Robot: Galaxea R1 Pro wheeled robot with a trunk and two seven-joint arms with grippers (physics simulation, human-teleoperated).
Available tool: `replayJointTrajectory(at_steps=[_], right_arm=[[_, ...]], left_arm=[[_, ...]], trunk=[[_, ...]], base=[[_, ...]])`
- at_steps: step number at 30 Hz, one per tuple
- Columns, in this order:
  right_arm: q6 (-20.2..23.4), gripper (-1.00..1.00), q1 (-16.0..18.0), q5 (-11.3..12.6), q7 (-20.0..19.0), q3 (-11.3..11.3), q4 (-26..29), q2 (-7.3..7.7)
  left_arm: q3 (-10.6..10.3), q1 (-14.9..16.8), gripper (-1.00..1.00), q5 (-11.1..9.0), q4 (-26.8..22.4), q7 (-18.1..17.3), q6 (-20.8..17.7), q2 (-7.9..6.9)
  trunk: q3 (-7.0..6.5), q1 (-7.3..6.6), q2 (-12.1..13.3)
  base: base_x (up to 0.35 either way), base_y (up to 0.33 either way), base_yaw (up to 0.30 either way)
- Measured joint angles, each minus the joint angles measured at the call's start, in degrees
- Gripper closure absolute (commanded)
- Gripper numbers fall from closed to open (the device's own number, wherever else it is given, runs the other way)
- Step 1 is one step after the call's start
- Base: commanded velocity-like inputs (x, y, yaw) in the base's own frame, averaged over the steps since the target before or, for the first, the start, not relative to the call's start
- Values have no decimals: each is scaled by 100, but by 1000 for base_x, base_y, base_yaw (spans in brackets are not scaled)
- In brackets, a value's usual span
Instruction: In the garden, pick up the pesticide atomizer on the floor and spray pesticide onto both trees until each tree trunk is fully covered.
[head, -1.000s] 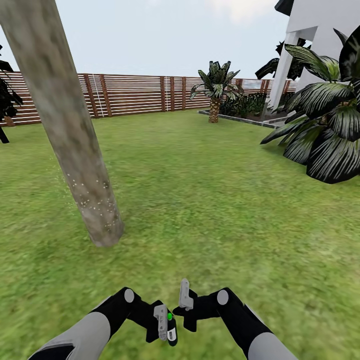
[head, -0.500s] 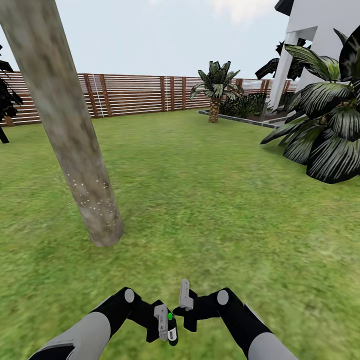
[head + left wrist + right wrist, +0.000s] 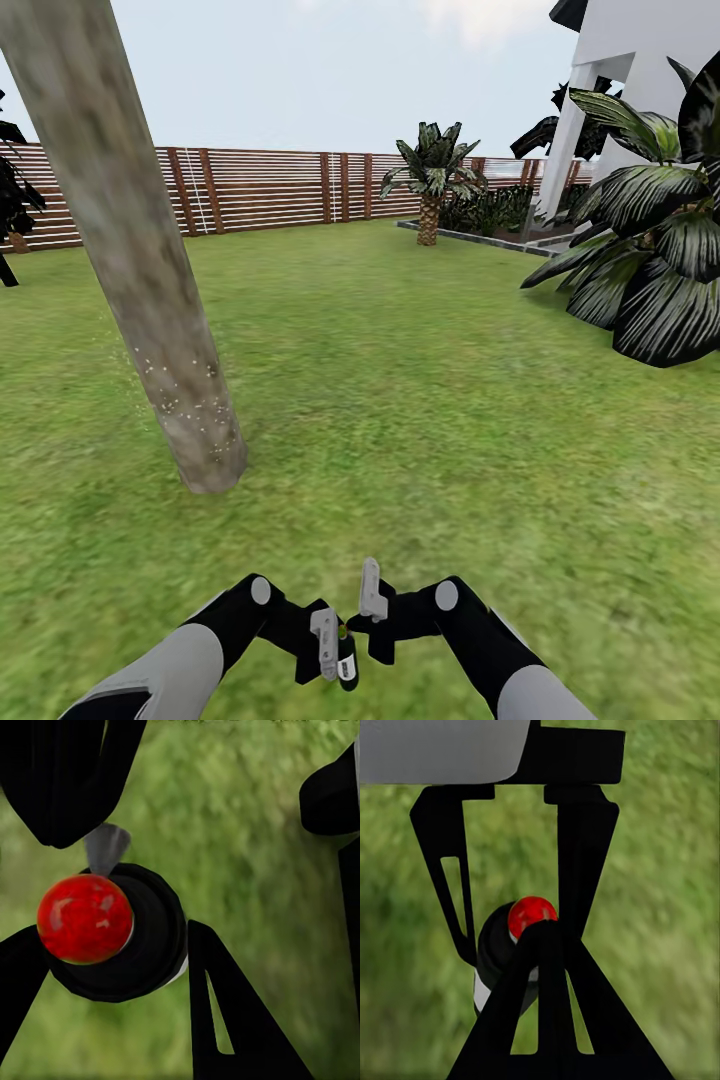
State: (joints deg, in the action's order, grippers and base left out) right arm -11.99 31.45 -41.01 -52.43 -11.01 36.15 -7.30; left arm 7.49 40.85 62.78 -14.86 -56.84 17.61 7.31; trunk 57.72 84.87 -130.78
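left hand (image 3: pixel 333 650): grips pesticide atomizer (image 3: pixel 112 930) | label unreadable | right hand (image 3: pixel 372 612): unclear

Trunk (image 3: pixel 150 290) crown cut off at upper left. Grass (image 3: pixel 420 400) blurred. Atomizer (image 3: pixel 346 660) mostly in view beside left claw (image 3: pixel 330 645); label unreadable. Right claw (image 3: pixel 540 945) covers part of its body.

Home garden: grass lawn (image 3: pixel 420 400), slat wooden fence (image 3: pixel 270 188), tree trunk (image 3: pixel 140 250), palm (image 3: pixel 432 180), white house (image 3: pixel 620 60).
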Motion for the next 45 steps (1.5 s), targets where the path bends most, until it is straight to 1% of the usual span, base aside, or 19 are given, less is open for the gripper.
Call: replayJointTrajectory(at_steps=[12,22,23,26,27,28,29,31,33,34,35,36,37,38,39,40,41,43,45], right_arm=[[-2,100,0,8,0,-3,-1,2],[-2,100,0,10,0,-3,-20,6],[-2,-100,0,9,0,-3,-24,14],[-5,-100,0,7,11,-1,-27,41],[-8,-100,0,8,20,1,-31,48],[-9,-100,-3,9,49,0,-34,73],[-9,-100,-13,9,155,-2,-59,143],[-20,-100,-33,15,818,-5,-413,372],[-33,-100,-44,23,2191,-2,-1284,507],[-104,-100,-46,92,3580,-17,-2018,539],[-285,-100,-48,221,4700,-5,-2625,529],[-564,-100,-50,468,5423,49,-2897,515],[-765,-100,-52,731,5806,54,-2999,511],[-1004,-100,-60,1142,6337,59,-3095,508],[-1165,-100,-78,1644,6758,62,-3152,515],[-1313,-100,-125,2333,7047,48,-3187,523],[-1404,-100,-175,2707,7153,35,-3202,528],[-1583,-100,-329,3029,7230,22,-3215,536],[-1997,-100,-660,3117,7252,7,-3209,530]], left_arm=[[9,0,100,13,-12,0,-9,-99],[-13,-4,100,22,32,11,-23,-1068],[-17,-27,100,28,40,23,-33,-1215],[-9,-310,100,15,36,100,-65,-1744],[28,-364,100,-124,33,188,-84,-1842],[49,-388,100,-323,36,326,-98,-1891],[60,-424,100,-652,59,610,-112,-1935],[34,-680,100,-1419,196,1541,-121,-1964],[32,-1020,100,-2098,310,2787,-121,-1961],[65,-1196,100,-2580,422,3766,-113,-1946],[77,-1260,100,-3082,607,4545,-81,-1936],[81,-1286,100,-3621,771,5118,-41,-1931],[72,-1308,100,-3982,853,5409,-13,-1931],[88,-1372,100,-4530,918,5691,56,-1934],[101,-1462,100,-5031,952,5857,206,-1942],[111,-1610,100,-5645,978,5964,456,-1954],[111,-1751,100,-5987,986,6009,613,-1958],[97,-1918,100,-6338,990,6052,748,-1961],[78,-1967,100,-6446,1001,6072,733,-1946]], trunk=[[0,0,0],[0,0,0],[0,0,0],[1,0,0],[0,0,0],[0,0,0],[0,0,0],[1,0,0],[2,1,0],[2,0,0],[2,0,0],[1,0,0],[1,0,0],[1,0,0],[1,0,0],[2,0,0],[2,0,0],[1,0,0],[1,0,0]], base=[[0,0,0],[0,0,0],[0,0,0],[0,0,0],[0,0,0],[0,0,0],[0,0,0],[0,0,0],[0,0,0],[0,0,0],[0,0,0],[0,0,0],[0,0,0],[0,0,0],[0,0,0],[0,0,0],[0,0,0],[0,0,0],[0,0,0]])
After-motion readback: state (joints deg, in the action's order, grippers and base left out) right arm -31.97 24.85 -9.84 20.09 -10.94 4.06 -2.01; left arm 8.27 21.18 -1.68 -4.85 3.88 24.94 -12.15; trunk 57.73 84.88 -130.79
